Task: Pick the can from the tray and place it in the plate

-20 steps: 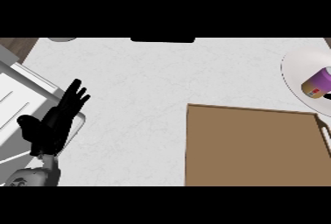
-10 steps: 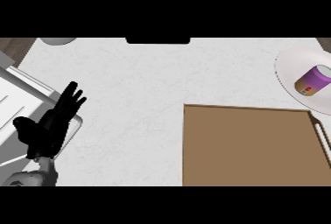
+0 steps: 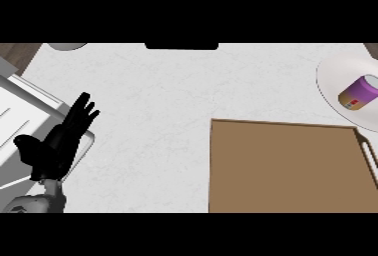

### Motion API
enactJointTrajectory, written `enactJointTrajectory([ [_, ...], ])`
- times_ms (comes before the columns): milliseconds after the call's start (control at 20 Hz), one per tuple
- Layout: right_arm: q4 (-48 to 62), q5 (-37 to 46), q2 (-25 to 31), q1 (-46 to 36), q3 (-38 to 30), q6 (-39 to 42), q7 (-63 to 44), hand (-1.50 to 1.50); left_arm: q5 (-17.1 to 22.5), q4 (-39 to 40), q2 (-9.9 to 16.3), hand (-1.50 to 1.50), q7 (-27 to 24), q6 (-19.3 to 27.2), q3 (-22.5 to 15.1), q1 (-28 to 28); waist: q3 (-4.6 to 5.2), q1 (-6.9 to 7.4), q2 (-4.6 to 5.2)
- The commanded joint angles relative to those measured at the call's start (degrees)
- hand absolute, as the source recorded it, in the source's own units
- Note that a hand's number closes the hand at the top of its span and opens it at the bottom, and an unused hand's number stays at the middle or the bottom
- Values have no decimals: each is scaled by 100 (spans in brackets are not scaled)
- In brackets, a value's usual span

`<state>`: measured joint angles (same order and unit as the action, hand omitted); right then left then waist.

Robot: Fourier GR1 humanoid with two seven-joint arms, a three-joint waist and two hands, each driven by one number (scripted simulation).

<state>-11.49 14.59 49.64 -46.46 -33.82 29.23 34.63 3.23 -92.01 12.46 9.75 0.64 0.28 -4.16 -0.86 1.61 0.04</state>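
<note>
A purple can [image 3: 356, 93] with a pale lid and an orange label lies tilted on the white plate [image 3: 336, 80] at the right edge of the head view. The brown tray [image 3: 288, 167] fills the lower right of the counter and holds nothing that I can see. My left hand [image 3: 55, 145] rests open at the left side, fingers straight and pointing up and to the right, far from the can and the tray. My right hand does not show.
A white ribbed sink edge [image 3: 22, 115] runs along the left, under and beside my left hand. A dark object [image 3: 181, 46] sits at the top edge, a grey round one [image 3: 68, 46] at the top left. The counter [image 3: 162, 100] is pale and speckled.
The whole scene has slid left in the view, so more of the plate and can shows at the right. My left hand keeps its open pose.
</note>
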Motion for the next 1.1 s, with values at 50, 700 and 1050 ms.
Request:
enactJointTrajectory([
  [50, -4, -98, 270, 300, -79, 460, 506, -150, -75, 503, 10, 0, 208, 112, 130, -331, 58, -13, 107],
  [700, 15, -138, 658, 860, -75, 586, 696, -150, 4, 323, -4, 0, 253, -2, 120, -151, 44, 39, 129],
  [1050, -1, -55, 699, 788, 23, 331, 545, -150, -23, 443, -18, 0, 104, -11, 153, -267, 36, 116, 176],
])
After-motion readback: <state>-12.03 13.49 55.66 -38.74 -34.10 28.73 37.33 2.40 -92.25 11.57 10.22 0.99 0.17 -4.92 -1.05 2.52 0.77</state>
